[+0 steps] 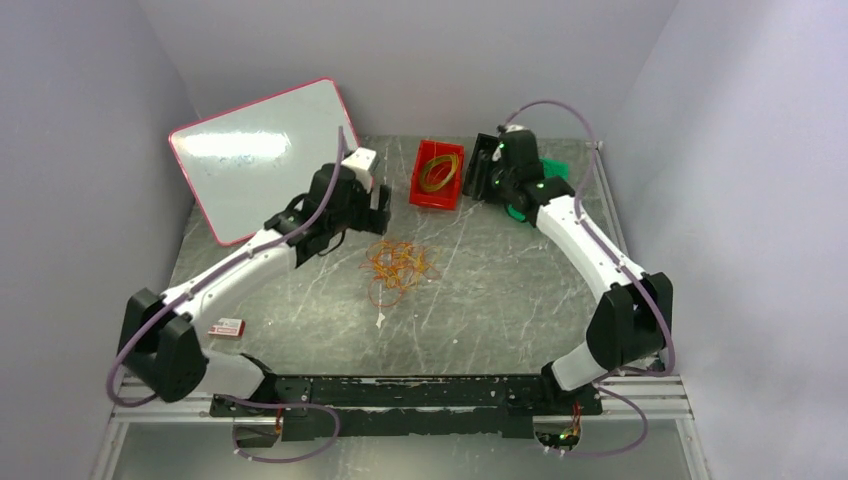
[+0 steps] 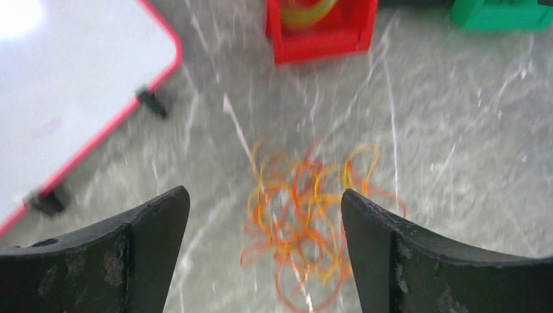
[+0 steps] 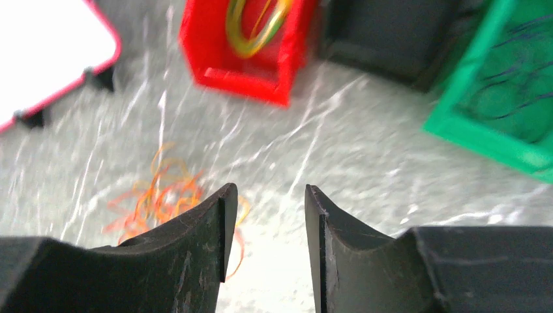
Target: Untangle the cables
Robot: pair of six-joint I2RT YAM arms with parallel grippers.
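The cables (image 1: 398, 265) are lying tangled mid-surface (image 1: 520, 290), just ahead of the left end effector (image 2: 264, 202), which is being held spread. The right end effector (image 3: 267, 195) is being held half-spread, empty. A single outer loop should be pinched, not the clump.

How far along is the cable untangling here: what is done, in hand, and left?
Done: yellow loops lie in the red bin, dark loops in the green bin. In hand: nothing; the left gripper is open, pointed at the tangle, the right gripper open and empty. Left: the yellow-orange tangle on the table.
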